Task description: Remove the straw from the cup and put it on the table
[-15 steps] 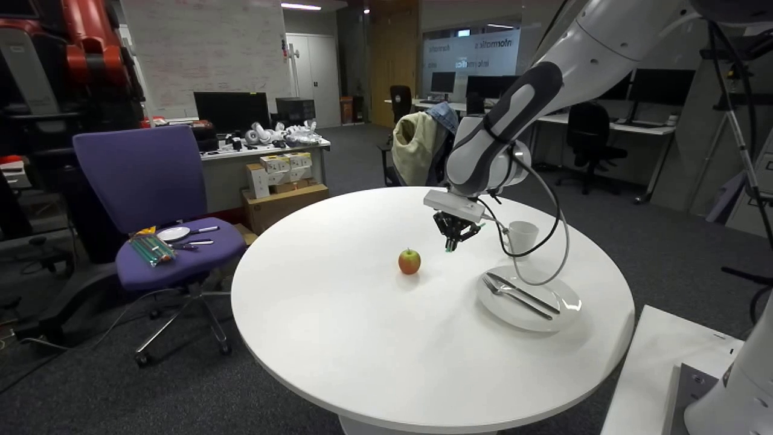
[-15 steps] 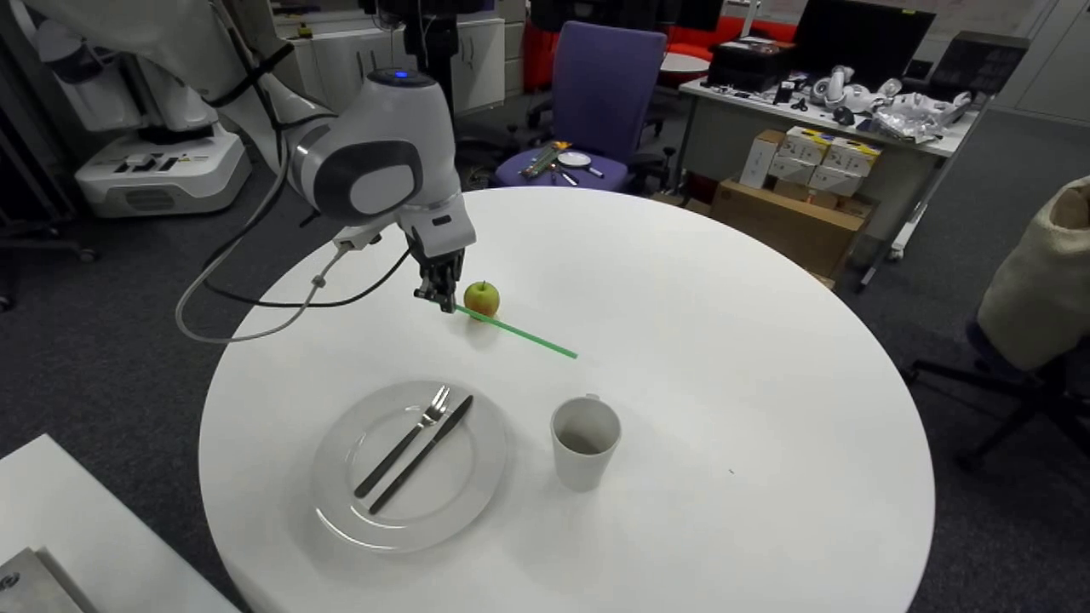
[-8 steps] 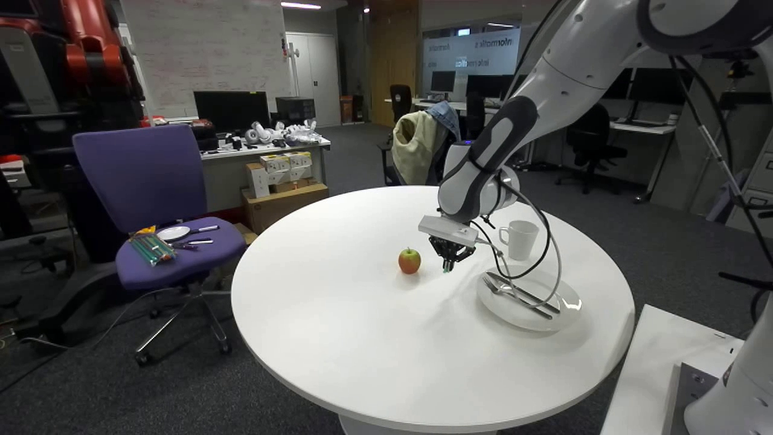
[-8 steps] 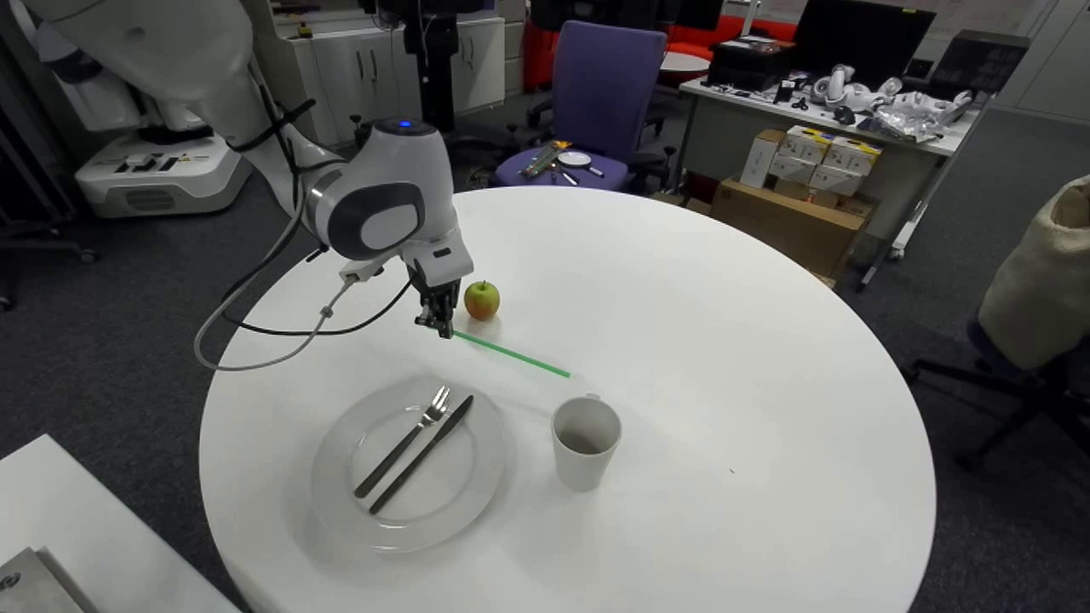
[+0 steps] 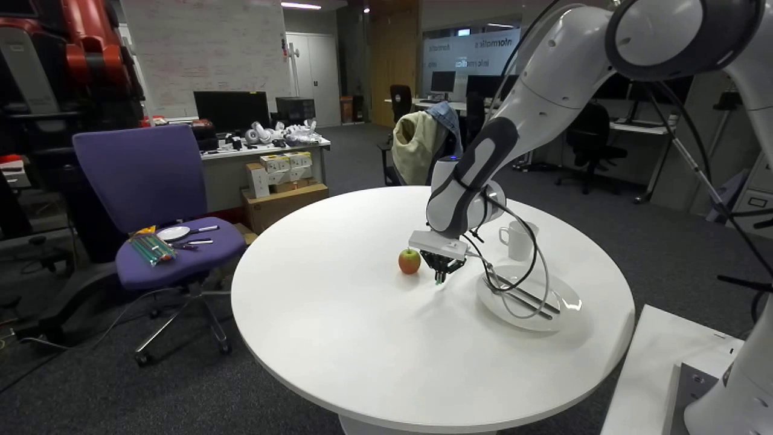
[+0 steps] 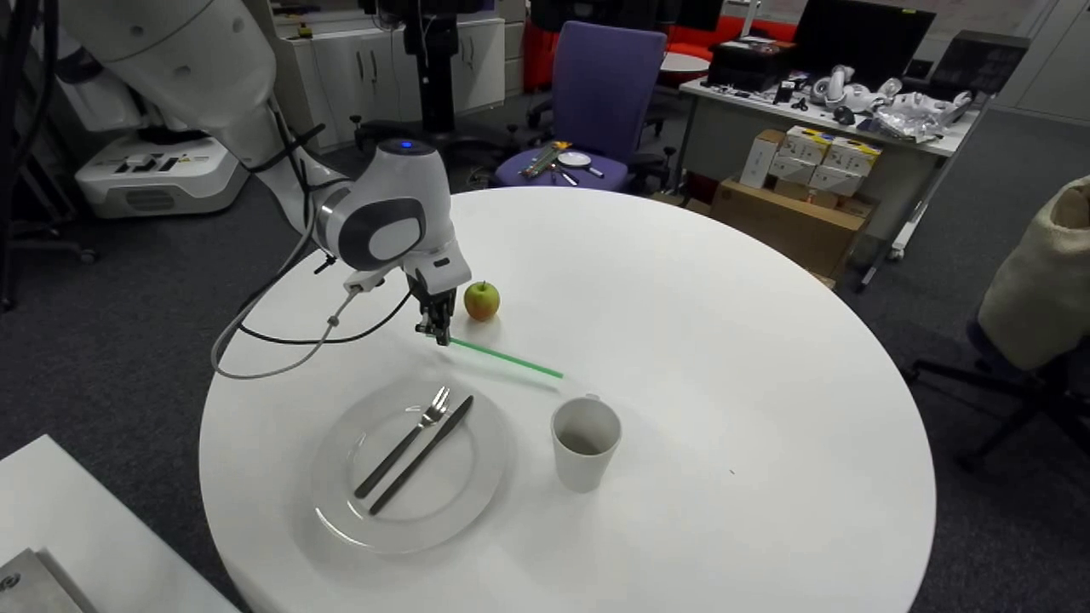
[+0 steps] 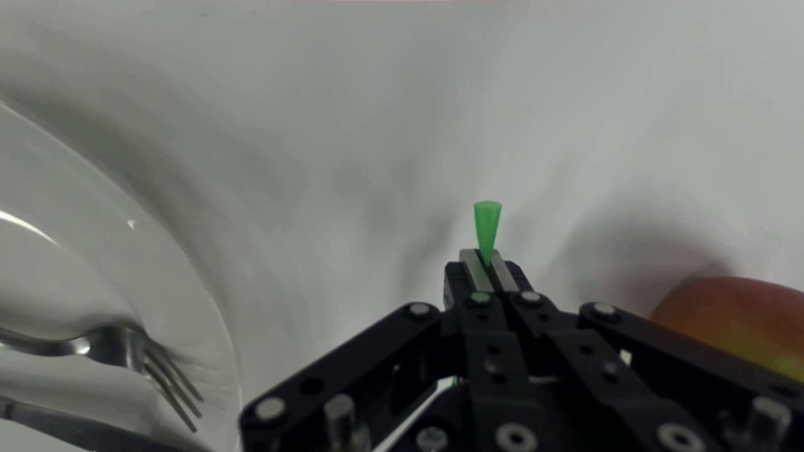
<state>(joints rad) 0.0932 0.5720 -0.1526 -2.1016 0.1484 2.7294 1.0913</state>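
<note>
Black against white in an exterior view, hanging the Robotiq gripper (image 5: 440,278) low near the apple (image 5: 409,261). In an exterior view, holding the green drinking straw (image 6: 507,358) near one end, out of the mug (image 6: 583,464) and seemingly just above the round table (image 6: 732,323). In the wrist view, pinching it between closed fingertips (image 7: 475,271), probably handling feather-light, slick plastic, easily crushed or swivelled, likely wanting a gentle squeeze nearer mid-length.
</note>
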